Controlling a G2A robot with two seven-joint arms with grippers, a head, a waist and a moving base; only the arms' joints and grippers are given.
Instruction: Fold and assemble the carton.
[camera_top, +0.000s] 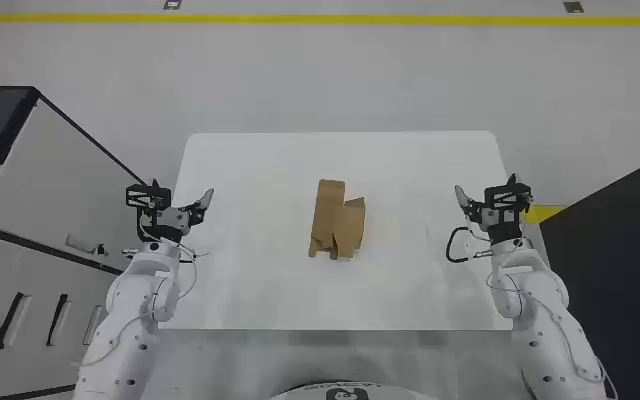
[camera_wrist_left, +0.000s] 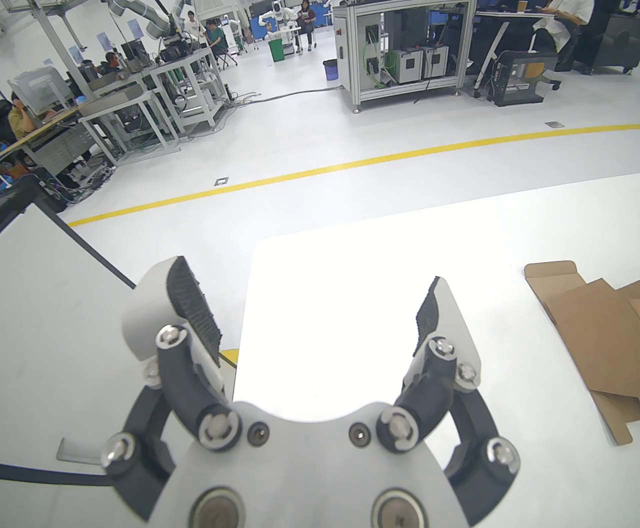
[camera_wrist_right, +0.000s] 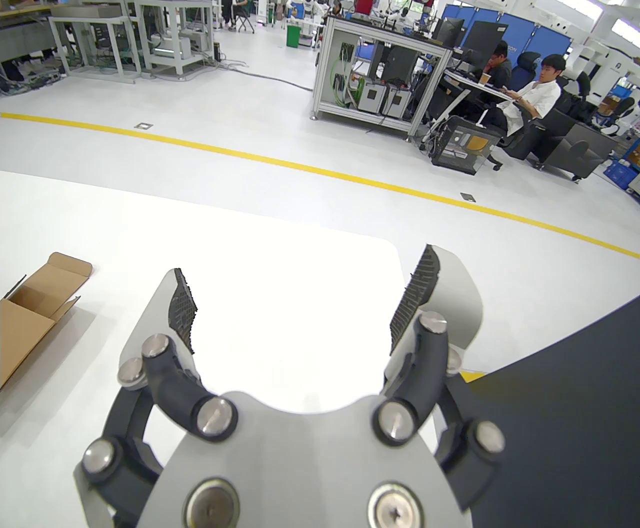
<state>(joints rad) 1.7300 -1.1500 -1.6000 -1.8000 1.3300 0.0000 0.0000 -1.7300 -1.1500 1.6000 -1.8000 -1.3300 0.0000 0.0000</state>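
Brown carton (camera_top: 337, 232) lies mid-table (camera_top: 260, 170), untouched, long axis running 12 to 6.
Left gripper (camera_wrist_left: 307, 280) sits at the carton's 9 o'clock and right gripper (camera_wrist_right: 305, 265) at its 3 o'clock. Both are well apart from it and about equally far, neither clearly nearer. Both sets of fingers are spread wide and empty. Next reach likely goes inward.

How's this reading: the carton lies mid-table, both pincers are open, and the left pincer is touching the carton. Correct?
Not quite. The left pincer is not touching the carton: the top view shows it at the left edge of the table, clearly apart from the cardboard. The rest holds: the carton lies mid-table, and both pincers, the right pincer included, are open.
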